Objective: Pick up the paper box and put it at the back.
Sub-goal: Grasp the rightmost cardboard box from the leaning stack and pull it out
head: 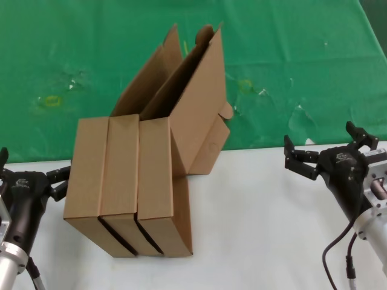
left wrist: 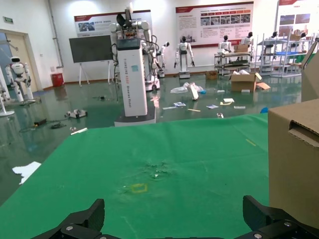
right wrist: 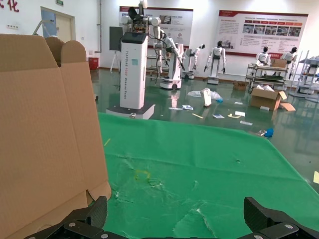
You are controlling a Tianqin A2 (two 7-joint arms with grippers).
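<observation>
At the lower left of the head view the left gripper [head: 33, 172] hangs over the white tabletop [head: 260, 229], just beside the left edge of the cardboard stack. Its dark fingers [head: 58, 175] stand spread apart with nothing between them; the left wrist view shows the same open spread, both fingertips [left wrist: 89, 216] low in the picture and the green cloth [left wrist: 164, 159] stretching away beyond them.

In the middle of the head view three plain brown corrugated boxes stand on edge, side by side and touching, on the white tabletop. The two closed boxes [head: 106, 175] on the left stay together. The third, the paper box [head: 181, 139], is the rightmost of the row; its hinged lid is flung open and leans back toward the upper middle of the frame, over the front edge of the green cloth [head: 290, 54]. A small rounded side flap [head: 225, 110] sticks out at its right edge. The box base rests on the white tabletop, near the line where white meets green. In the right wrist view the open lid [right wrist: 47, 134] fills the left of the picture.

The cloth shows faint yellowish stains [head: 49, 101] at the left and white flecks at the right.

At the right of the head view the right gripper [head: 326, 148] hovers above the white tabletop, well apart from the boxes. Its fingers [head: 296, 160] are spread wide and hold nothing.
</observation>
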